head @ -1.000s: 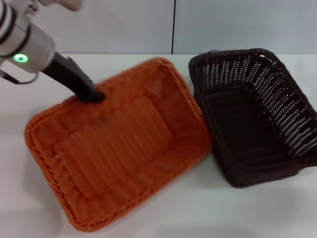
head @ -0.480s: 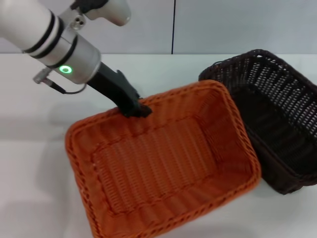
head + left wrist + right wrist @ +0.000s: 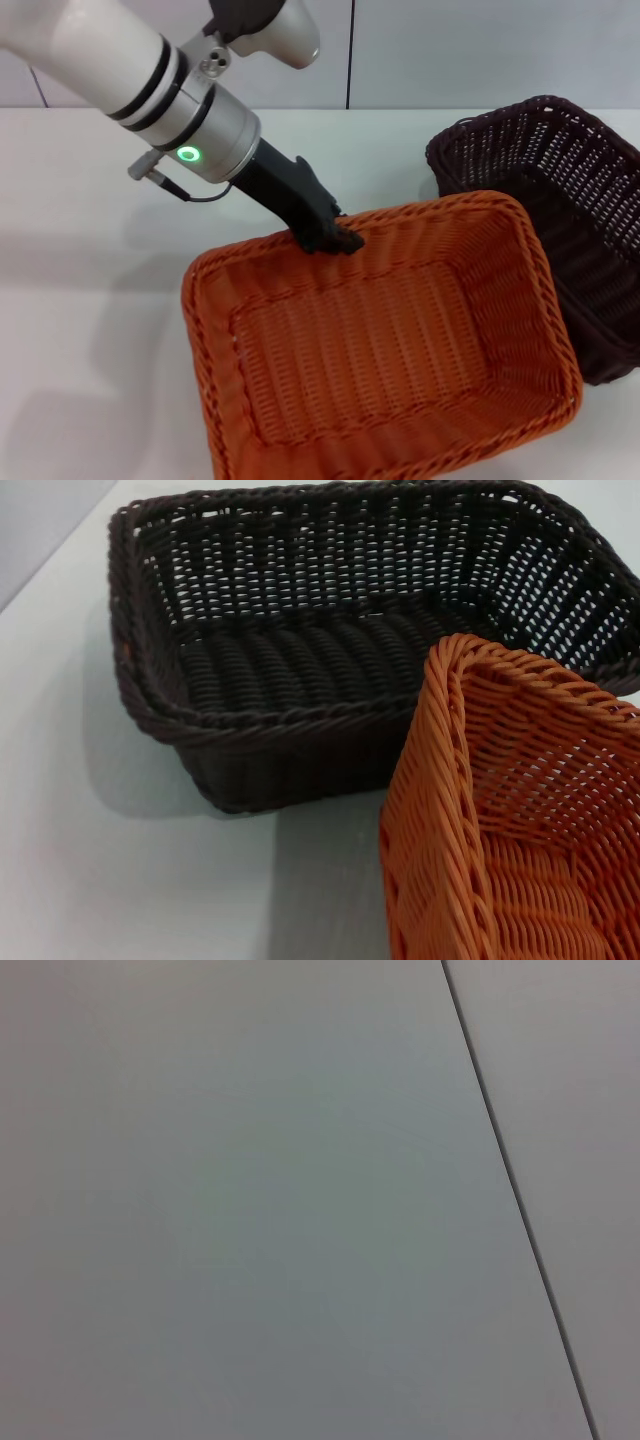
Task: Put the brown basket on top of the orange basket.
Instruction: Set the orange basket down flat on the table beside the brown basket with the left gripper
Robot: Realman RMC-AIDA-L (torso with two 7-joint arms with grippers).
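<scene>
head view: left end effector (image 3: 328, 236) clamped on orange basket (image 3: 400, 340) rim, basket overlapping brown basket (image 3: 560, 190).

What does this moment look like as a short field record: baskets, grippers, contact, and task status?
orange basket: slid along the table, held by its far rim, its right edge overlapping the brown basket
brown basket: on the table to the right, upright, empty
left gripper: clamped on the orange basket's far rim
right gripper: not in view; its wrist camera shows only a plain grey surface
contact between baskets: overlapping in both views; touching cannot be told
task status: brown basket not on top of the orange one; the arm holds the orange basket instead
</scene>
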